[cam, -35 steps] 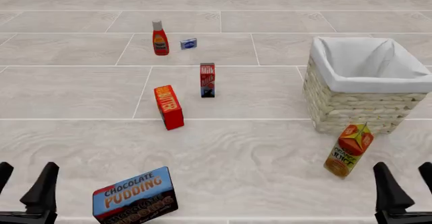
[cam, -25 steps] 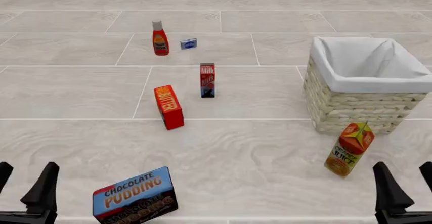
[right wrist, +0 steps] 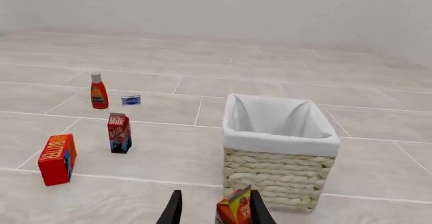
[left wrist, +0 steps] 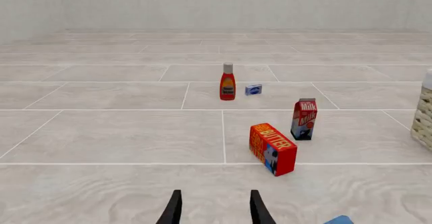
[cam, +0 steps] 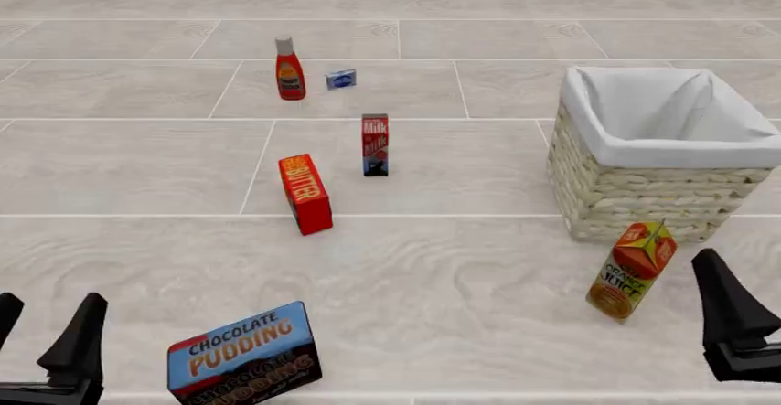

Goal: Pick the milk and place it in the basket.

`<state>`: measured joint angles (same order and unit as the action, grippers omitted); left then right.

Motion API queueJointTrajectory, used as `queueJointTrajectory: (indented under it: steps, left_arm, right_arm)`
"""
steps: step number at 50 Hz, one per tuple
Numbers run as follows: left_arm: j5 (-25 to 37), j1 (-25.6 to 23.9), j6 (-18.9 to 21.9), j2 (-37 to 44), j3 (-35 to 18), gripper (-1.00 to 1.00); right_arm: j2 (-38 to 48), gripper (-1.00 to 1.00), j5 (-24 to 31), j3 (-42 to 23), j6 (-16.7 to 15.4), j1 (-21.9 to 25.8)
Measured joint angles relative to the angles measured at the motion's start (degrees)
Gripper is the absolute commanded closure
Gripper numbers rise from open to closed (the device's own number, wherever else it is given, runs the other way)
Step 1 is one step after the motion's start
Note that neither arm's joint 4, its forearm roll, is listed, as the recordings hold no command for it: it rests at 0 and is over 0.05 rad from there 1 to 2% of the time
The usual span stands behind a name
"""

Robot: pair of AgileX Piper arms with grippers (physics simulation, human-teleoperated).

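Note:
The milk (cam: 375,144) stands upright in the middle of the floor, a narrow carton with a red top and a dark bottom. It also shows in the left wrist view (left wrist: 304,119) and the right wrist view (right wrist: 119,133). The basket (cam: 635,190) of cream wicker with white lining stands at the right, and shows in the right wrist view (right wrist: 280,158). My left gripper (cam: 43,332) is open and empty at the near left, far from the milk; its fingers (left wrist: 172,210) stand apart. My right gripper (cam: 747,318) is open and empty at the near right edge; its fingers (right wrist: 173,210) stand apart.
A red Butter box (cam: 305,191) stands near left of the milk. A ketchup bottle (cam: 289,69) and a small blue packet (cam: 340,78) stand behind. A Chocolate Pudding box (cam: 244,355) is near my left gripper. An orange juice carton (cam: 628,270) leans just ahead of my right gripper, in front of the basket.

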<state>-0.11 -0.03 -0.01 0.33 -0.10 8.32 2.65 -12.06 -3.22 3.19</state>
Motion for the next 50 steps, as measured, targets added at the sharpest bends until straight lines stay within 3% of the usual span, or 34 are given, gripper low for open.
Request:
queueJointTrajectory:
  steps: [29,50]
  left_arm:
    - [0.49,-0.02,0.01,0.39,-0.90,-1.00]
    - [0.59,-0.02,0.01,0.50,-1.10,-1.00]
  right_arm:
    - [34.99,-1.00,-0.55,-29.13,0.46,13.99]
    - [63.74,-1.00,8.38,-57.54,2.93,24.68]
